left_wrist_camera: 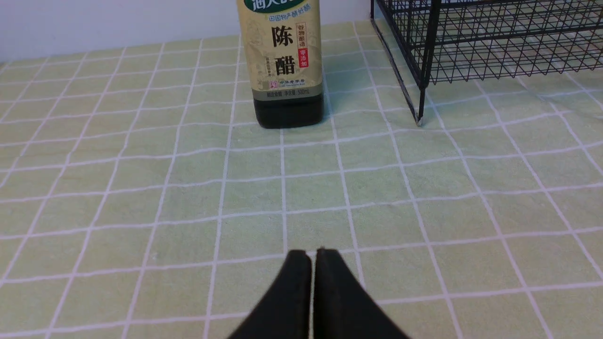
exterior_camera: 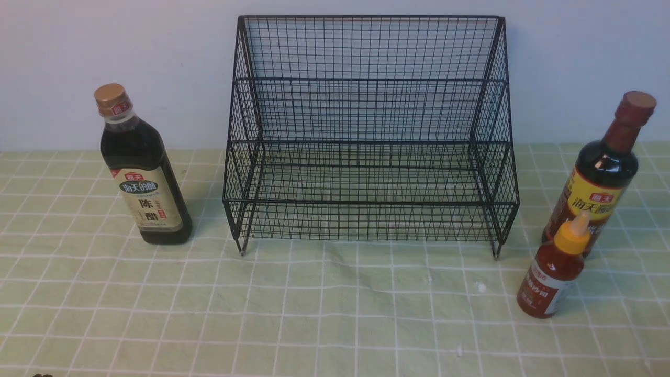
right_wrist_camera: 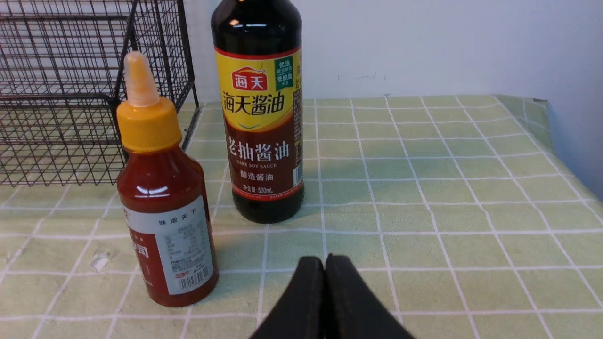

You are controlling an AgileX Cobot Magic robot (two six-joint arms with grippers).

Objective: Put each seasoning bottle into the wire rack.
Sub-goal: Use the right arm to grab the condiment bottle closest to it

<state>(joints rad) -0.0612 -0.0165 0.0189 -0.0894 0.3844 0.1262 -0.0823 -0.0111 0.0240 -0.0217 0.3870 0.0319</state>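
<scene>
The black wire rack (exterior_camera: 369, 136) stands empty at the back middle. The gold-capped dark bottle with beige label (exterior_camera: 140, 170) stands upright to its left, also in the left wrist view (left_wrist_camera: 286, 61). The maroon-capped dark bottle with yellow-red label (exterior_camera: 602, 173) stands upright to the rack's right, also in the right wrist view (right_wrist_camera: 261, 113). The small red sauce bottle with yellow nozzle cap (exterior_camera: 555, 272) stands just in front of it, also in the right wrist view (right_wrist_camera: 162, 188). My left gripper (left_wrist_camera: 313, 254) is shut and empty, well short of the gold-capped bottle. My right gripper (right_wrist_camera: 325, 260) is shut and empty, near the two right bottles.
A green checked cloth (exterior_camera: 335, 314) covers the table. A plain wall (exterior_camera: 104, 42) rises close behind the rack. The cloth's far right edge shows in the right wrist view (right_wrist_camera: 551, 122). Neither arm shows in the front view.
</scene>
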